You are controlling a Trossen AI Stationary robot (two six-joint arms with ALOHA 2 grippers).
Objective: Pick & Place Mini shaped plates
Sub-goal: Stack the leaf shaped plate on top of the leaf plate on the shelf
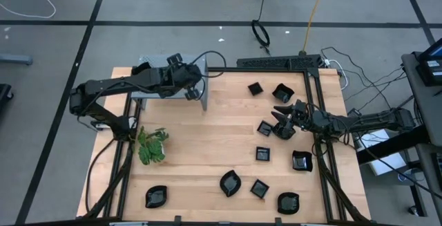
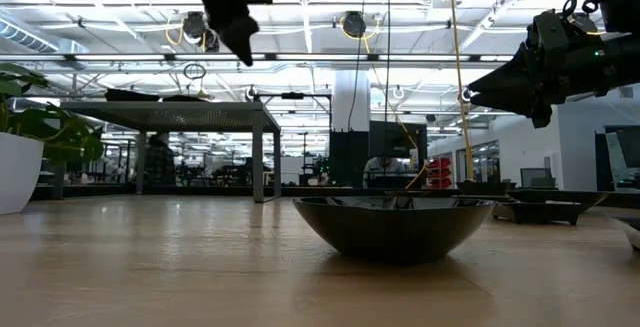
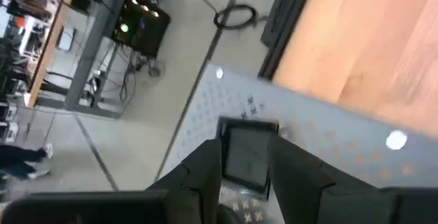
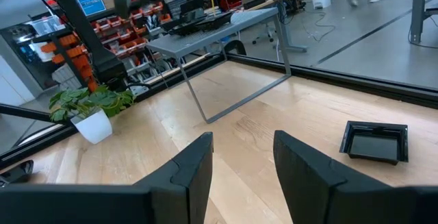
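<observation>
Small glossy black square dish point(image 3: 248, 157) flat on the grey perforated metal shelf point(image 3: 328, 135), framed by the left pincer point(image 3: 248, 147), fingers apart on either side; contact with the rim impossible to judge. Clearly visible only through the left wrist camera; from above, hidden under the arm over the shelf.

Well away from the shelf, across the pale wooden worktop point(image 1: 207, 136), other black mini plates point(image 1: 262, 154) scattered, with the right pincer point(image 1: 282, 115) among them, fingers parted, nothing between. Near the shelf, a green leafy potted plant point(image 1: 152, 145). In the low view, a round black bowl point(image 2: 392, 227) filling the foreground.
</observation>
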